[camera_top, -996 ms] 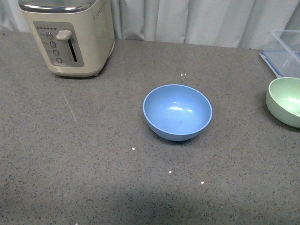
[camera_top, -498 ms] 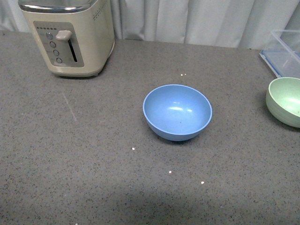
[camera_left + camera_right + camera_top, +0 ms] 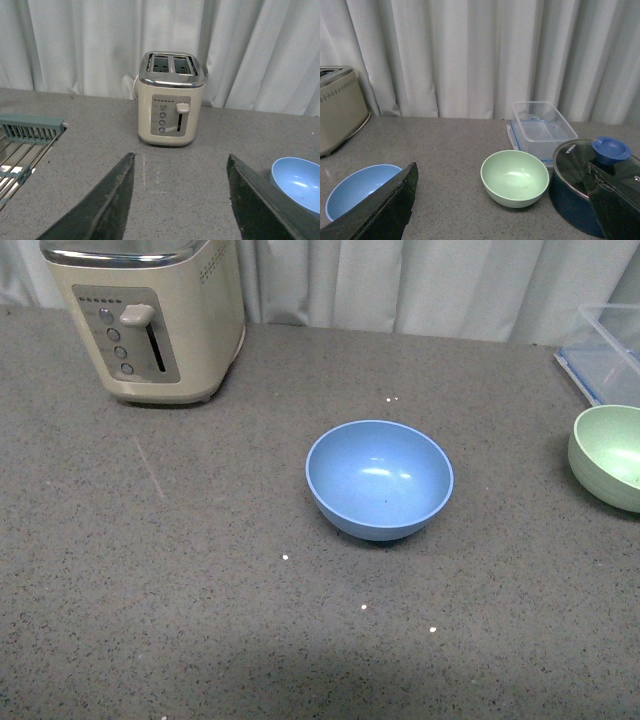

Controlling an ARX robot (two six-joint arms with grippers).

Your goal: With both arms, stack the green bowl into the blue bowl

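The blue bowl (image 3: 379, 479) stands upright and empty in the middle of the grey counter. It also shows in the left wrist view (image 3: 297, 181) and the right wrist view (image 3: 357, 188). The green bowl (image 3: 610, 456) stands upright and empty at the right edge of the front view, apart from the blue bowl. In the right wrist view the green bowl (image 3: 515, 178) lies ahead of my right gripper (image 3: 502, 200), which is open and empty. My left gripper (image 3: 181, 197) is open and empty, over bare counter, with the blue bowl beside one finger. Neither arm shows in the front view.
A cream toaster (image 3: 148, 315) stands at the back left. A clear plastic container (image 3: 541, 128) sits behind the green bowl. A dark blue pot with a glass lid (image 3: 592, 182) stands close beside the green bowl. A sink rack (image 3: 27, 145) shows beyond the toaster's side.
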